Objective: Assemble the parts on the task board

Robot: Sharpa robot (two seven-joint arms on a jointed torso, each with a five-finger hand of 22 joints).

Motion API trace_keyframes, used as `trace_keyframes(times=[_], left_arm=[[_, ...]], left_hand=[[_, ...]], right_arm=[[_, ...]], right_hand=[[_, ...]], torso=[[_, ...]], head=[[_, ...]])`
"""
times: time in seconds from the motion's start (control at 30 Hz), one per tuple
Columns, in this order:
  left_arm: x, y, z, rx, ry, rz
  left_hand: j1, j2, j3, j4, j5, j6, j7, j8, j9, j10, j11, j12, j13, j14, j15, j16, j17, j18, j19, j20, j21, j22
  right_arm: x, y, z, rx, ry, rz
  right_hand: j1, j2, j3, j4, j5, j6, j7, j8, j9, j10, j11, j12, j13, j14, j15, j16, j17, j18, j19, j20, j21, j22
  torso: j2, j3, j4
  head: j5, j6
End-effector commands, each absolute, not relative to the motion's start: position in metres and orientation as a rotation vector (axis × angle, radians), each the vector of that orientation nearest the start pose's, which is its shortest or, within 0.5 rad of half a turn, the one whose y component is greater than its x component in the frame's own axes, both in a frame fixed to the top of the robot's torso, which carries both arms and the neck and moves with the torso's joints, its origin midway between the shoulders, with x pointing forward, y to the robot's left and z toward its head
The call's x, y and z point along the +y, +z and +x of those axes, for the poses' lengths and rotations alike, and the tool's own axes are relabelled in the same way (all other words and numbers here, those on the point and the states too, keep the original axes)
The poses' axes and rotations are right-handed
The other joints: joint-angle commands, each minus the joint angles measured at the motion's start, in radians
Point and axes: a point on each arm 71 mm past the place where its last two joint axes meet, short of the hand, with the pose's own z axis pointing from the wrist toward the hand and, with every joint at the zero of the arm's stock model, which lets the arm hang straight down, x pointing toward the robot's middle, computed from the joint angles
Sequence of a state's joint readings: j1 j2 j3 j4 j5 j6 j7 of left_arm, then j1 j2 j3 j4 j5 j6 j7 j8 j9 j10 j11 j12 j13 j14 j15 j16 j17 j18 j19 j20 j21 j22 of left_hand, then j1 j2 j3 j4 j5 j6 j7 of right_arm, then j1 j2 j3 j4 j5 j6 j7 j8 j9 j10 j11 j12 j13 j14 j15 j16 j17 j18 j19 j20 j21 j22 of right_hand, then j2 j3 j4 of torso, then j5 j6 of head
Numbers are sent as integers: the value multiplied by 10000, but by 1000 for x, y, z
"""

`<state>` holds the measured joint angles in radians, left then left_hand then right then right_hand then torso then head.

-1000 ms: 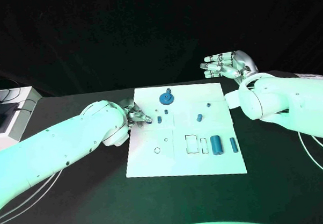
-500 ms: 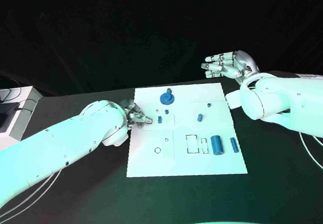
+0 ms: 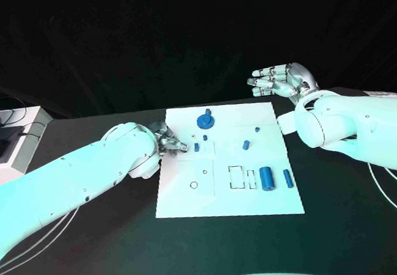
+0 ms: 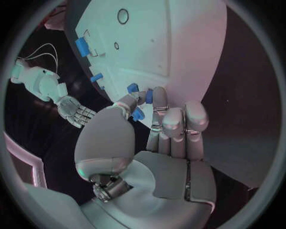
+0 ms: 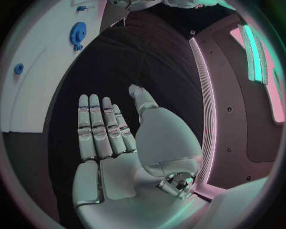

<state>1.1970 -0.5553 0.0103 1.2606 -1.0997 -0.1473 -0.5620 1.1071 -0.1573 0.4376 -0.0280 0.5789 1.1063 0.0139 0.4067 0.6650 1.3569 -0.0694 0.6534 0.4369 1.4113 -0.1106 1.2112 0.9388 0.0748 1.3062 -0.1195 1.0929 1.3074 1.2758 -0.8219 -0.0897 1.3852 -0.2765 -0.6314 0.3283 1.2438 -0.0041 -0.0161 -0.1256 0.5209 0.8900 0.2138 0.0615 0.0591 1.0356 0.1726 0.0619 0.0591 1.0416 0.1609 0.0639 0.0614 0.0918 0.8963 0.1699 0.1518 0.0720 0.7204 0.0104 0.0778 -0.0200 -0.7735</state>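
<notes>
Our left hand (image 3: 168, 142) reaches over the task board's (image 3: 226, 194) left edge, fingers pinching a small blue part (image 4: 137, 114). Our right hand (image 3: 283, 80) hovers beyond the board's far right corner, fingers spread, holding nothing.

White task board (image 3: 229, 204), blue parts (image 3: 267, 177), black table (image 3: 96, 254).

Smooth white arm shells, silver segmented fingers (image 5: 101, 129), and thin white cables (image 3: 395, 190) trailing beneath each arm.

White task board (image 3: 226, 201) flat mid-table, blue gear (image 3: 205, 120), small blue parts (image 3: 267, 177) scattered on it
</notes>
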Motion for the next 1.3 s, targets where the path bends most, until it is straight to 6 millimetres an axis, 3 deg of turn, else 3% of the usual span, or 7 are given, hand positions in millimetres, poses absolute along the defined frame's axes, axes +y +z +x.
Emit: trace_keyframes(times=[0.03, 0.37, 0.8, 1.3], left_arm=[[147, -227, 527, 21363, -4044, -3743], [146, -230, 527, 21814, -3972, -3613], [143, -230, 528, 21825, -3992, -3458], [141, -229, 530, 21641, -3952, -3433]], left_hand=[[208, 410, 494, -577, -33, 127, -187, 11, -36, 25, -67, 71, -11, -9, -65, 52, 53, -140, -2, 35, 30, 616], [-106, 839, 227, -665, -45, 370, -331, 210, -56, 345, -148, 70, -295, 38, -96, 365, 544, -213, 75, -14, 125, 656], [-60, 1061, -319, -727, -60, 448, -372, 248, -148, 394, -161, 159, -503, 59, -95, 397, 716, -238, 76, -10, 118, 665], [361, 1152, -2260, 15, -78, 489, -463, 278, -259, 341, -178, 297, -594, 71, -104, 347, 717, -248, 89, 6, 104, 671]], right_arm=[[-255, -159, 524, 12739, 10913, 8701], [-257, -159, 524, 12695, 10870, 8703], [-256, -159, 524, 12703, 10871, 8707], [-256, -159, 524, 12712, 10882, 8706]], right_hand=[[-32, 32, 22, 10, 58, -91, -1, -57, -16, -25, 8, -32, -14, 14, -1, -34, -14, -207, -71, -1, 68, -4], [-32, 32, 22, 10, 58, -91, -1, -57, -16, -25, 8, -32, -14, 14, -1, -34, -14, -207, -71, -1, 68, -4], [-27, 32, 30, 22, 64, -78, -3, -57, -15, -20, 6, -32, -14, 10, -1, -35, -14, -206, -74, -1, 70, -4], [-27, 32, 30, 22, 64, -78, -3, -57, -15, -20, 6, -32, -14, 10, -1, -35, -14, -206, -74, -1, 70, -4]], torso=[[2, 11, -8], [-4, 3, 7], [-2, -3, 5], [-4, -1, 8]], head=[[0, -11], [-16, -26], [-24, -24], [-29, -36]])
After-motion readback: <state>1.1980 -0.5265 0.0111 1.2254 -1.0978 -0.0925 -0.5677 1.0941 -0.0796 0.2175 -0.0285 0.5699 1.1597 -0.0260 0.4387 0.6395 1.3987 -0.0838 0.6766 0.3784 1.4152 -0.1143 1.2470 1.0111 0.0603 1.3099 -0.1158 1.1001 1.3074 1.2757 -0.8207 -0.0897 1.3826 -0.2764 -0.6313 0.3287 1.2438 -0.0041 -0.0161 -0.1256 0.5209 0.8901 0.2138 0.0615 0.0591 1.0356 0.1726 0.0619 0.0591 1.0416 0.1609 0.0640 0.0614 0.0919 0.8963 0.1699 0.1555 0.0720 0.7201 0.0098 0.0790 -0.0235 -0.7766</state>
